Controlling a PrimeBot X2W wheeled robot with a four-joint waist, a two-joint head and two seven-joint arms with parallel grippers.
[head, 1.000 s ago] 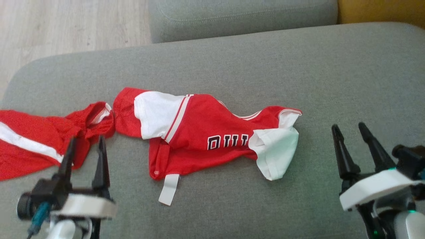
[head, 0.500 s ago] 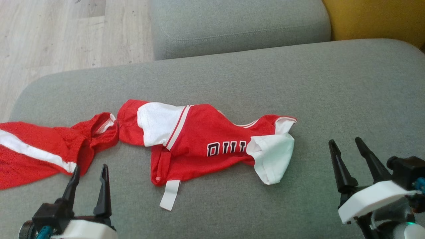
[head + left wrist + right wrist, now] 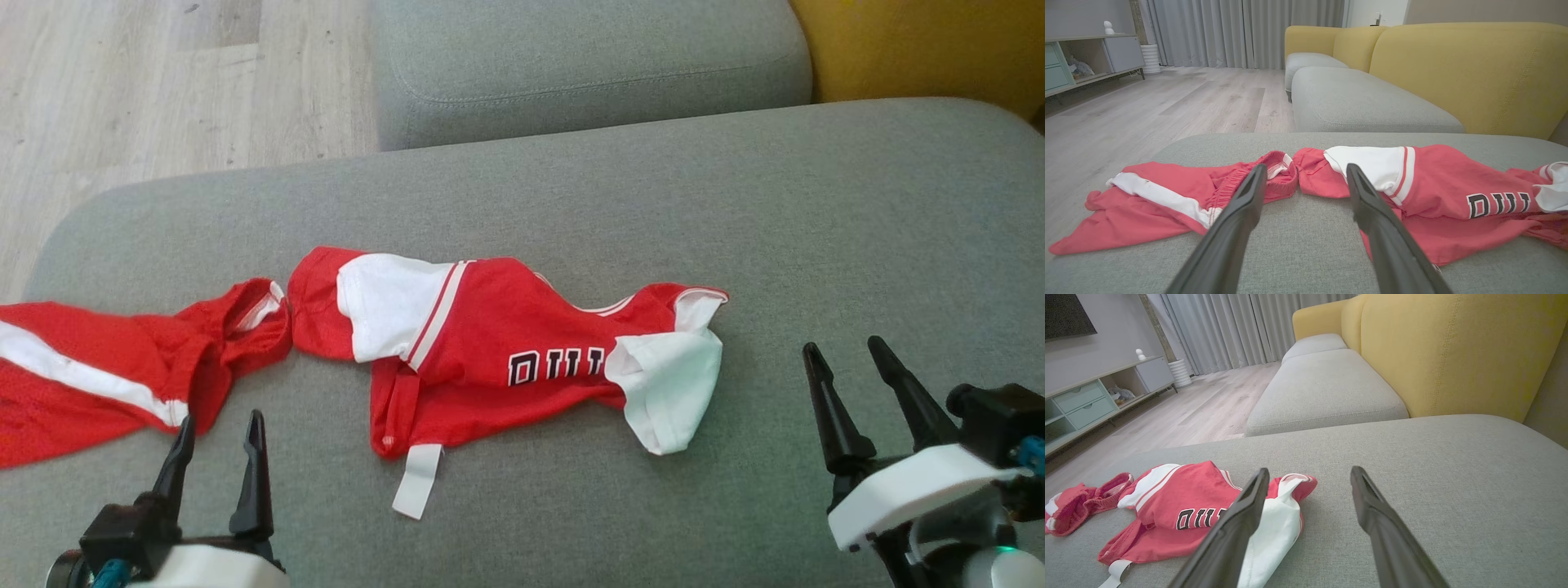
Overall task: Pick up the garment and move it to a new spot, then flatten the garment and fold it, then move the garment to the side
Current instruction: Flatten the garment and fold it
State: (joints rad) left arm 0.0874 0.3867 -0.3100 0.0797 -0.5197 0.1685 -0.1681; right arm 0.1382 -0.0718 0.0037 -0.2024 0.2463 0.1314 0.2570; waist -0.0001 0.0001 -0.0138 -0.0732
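Note:
A crumpled red and white jersey point(image 3: 498, 351) with black lettering lies in the middle of the grey cushion point(image 3: 612, 188); it also lies at the right of the left wrist view point(image 3: 1437, 192) and at the lower left of the right wrist view point(image 3: 1184, 506). Red shorts point(image 3: 90, 367) with a white stripe lie to its left, reaching the cushion's left edge point(image 3: 1167, 200). My left gripper point(image 3: 218, 429) stands open just near of the shorts, empty. My right gripper point(image 3: 845, 354) stands open to the right of the jersey, holding nothing.
A second grey cushion point(image 3: 588, 57) lies beyond, with a yellow sofa back point(image 3: 922, 45) at the far right. Wood floor point(image 3: 163, 82) spreads past the cushion's left edge. A low cabinet point(image 3: 1086, 57) and curtains point(image 3: 1241, 32) stand far off.
The head camera tilted, shifting the whole picture downward over the second. The left gripper drew back toward me, off the shorts' edge. Garments lie unmoved; both grippers stay open.

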